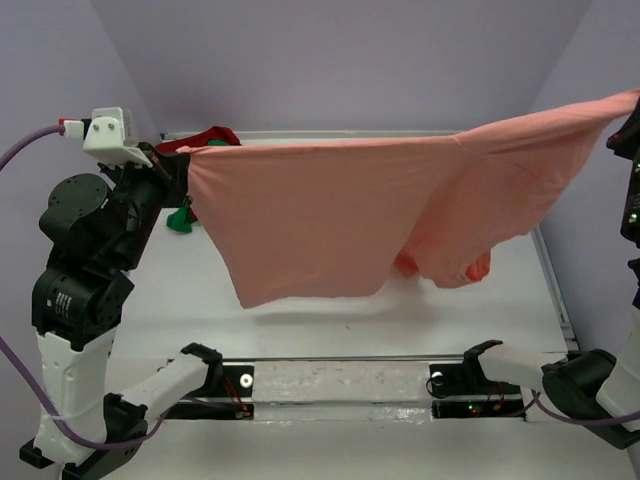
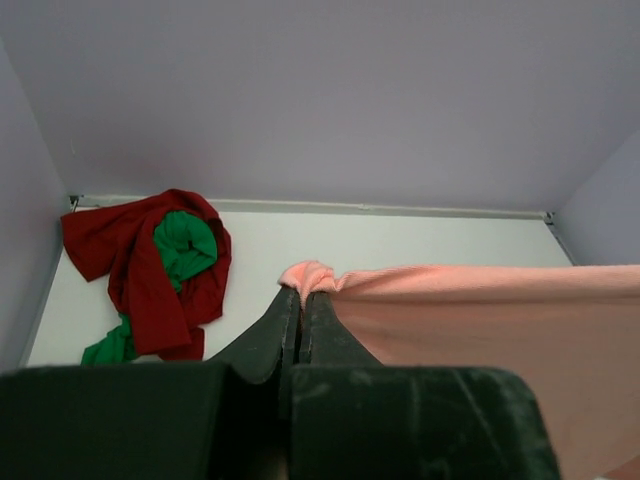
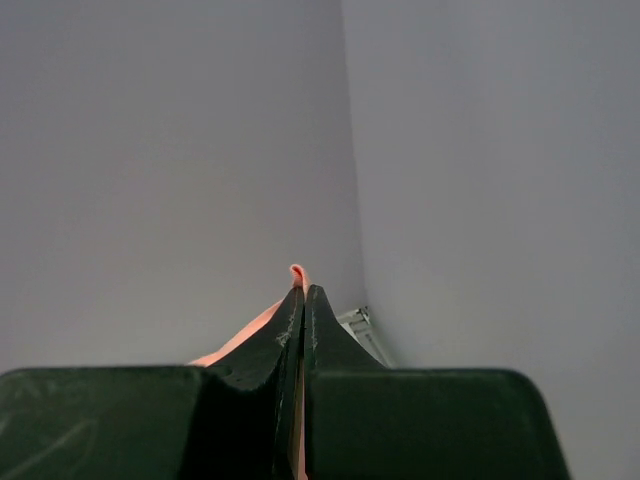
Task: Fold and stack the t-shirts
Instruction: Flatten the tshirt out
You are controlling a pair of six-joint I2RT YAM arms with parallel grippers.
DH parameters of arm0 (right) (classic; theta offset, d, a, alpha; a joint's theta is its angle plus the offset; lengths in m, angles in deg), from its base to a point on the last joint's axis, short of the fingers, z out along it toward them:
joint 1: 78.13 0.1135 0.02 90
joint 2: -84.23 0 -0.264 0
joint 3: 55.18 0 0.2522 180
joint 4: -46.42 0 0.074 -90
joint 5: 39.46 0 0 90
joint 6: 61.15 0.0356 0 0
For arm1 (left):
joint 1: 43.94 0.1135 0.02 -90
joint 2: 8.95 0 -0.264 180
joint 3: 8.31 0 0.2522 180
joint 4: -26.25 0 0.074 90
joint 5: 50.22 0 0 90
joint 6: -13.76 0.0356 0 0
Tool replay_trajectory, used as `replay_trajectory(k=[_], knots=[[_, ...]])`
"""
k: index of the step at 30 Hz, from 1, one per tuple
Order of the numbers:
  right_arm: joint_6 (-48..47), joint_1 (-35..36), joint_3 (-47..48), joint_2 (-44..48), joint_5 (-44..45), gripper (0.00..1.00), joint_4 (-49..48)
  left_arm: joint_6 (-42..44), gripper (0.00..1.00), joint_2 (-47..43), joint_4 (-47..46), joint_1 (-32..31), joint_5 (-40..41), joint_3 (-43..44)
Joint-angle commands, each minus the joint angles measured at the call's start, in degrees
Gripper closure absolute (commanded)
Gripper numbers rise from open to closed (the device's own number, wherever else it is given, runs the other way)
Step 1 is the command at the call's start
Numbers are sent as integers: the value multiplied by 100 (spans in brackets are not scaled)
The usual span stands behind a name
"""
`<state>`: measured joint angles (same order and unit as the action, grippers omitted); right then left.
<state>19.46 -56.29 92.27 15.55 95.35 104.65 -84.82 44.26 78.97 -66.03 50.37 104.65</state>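
A plain salmon-pink t-shirt (image 1: 340,215), free of print or pattern, shows against pale lilac-grey walls (image 1: 350,60) and a white table (image 1: 330,325). A dark red t-shirt (image 2: 130,265) and a bright green t-shirt (image 2: 188,245) are both solid-coloured. The left arm (image 1: 70,290) is black and white, its cable (image 1: 25,145) purple. The left gripper (image 2: 302,295) and right gripper (image 3: 303,292) are near-black.
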Motion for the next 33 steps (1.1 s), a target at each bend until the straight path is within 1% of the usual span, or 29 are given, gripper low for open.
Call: replay_trajectory(k=[1, 4, 5, 9, 10, 11, 13, 16, 17, 19, 21, 22, 23, 24, 25, 26, 27, 28, 29, 30, 33], knots=[[-257, 13, 307, 83, 107, 100, -360, 313, 100, -91, -257, 29, 49, 469], [-361, 13, 456, -65, -52, 100, -395, 374, 100, -22, -415, 29, 145, 600], [-458, 13, 465, -144, -26, 100, -552, 409, 100, 66, -372, 29, 337, 792], [-897, 13, 684, -846, -78, 100, -957, 454, 100, 750, -476, 20, 628, 1197], [-1020, 13, 1059, -1257, -105, 100, -1001, 497, 100, 952, -625, 20, 559, 1320], [-1021, 13, 1176, -1427, -122, 100, -1123, 498, 100, 954, -705, 29, 541, 1374], [-1379, 65, 1404, -1873, -149, 100, -1492, 541, 100, 1277, -828, 20, 549, 1479], [-1733, 65, 1502, -2201, 9, 100, -1809, 586, 100, 1840, -776, 29, 707, 1900], [-1742, 65, 1467, -2210, 18, 100, -1827, 585, 100, 1955, -715, 20, 716, 2145], [-1742, 118, 1371, -2132, 62, 100, -1845, 585, 100, 2132, -688, 29, 594, 2226], [-1908, 468, 1108, -1992, 307, 100, -2037, 542, 100, 2062, -732, 29, 515, 2148], [-2379, 626, 941, -1739, 474, 100, -2561, 524, 100, 1879, -767, 29, 445, 2061], [-2679, 1046, 653, -1605, 858, 100, -2879, 533, 100, 1773, -784, 20, 435, 1903], [-3483, 1285, 458, -1317, 1062, 100, -3291, 524, 100, 1563, -750, 11, 453, 1849], [-3961, 1522, 265, -1184, 1447, 100, -4218, 515, 100, 1439, -723, 11, 461, 1770], [-4392, 1768, 150, -1087, 1607, 100, -4706, 524, 100, 1316, -697, 3, 462, 1578], [-5275, 2145, -173, -851, 1740, 100, -5267, 515, 100, 1036, -697, -6, 453, 1463], [-5519, 2261, -289, -753, 1819, 100, -5638, 515, 100, 894, -697, 3, 444, 1340], [-5643, 2341, -395, -647, 1916, 100, -5938, 480, 100, 780, -627, -6, 479, 1209], [-5696, 2342, -544, -533, 1951, 100, -6002, 454, 100, 692, -548, 3, 505, 1172], [-5583, 2342, -764, -286, 2092, 100, -5888, 410, 100, 340, -337, -6, 549, 1111]])
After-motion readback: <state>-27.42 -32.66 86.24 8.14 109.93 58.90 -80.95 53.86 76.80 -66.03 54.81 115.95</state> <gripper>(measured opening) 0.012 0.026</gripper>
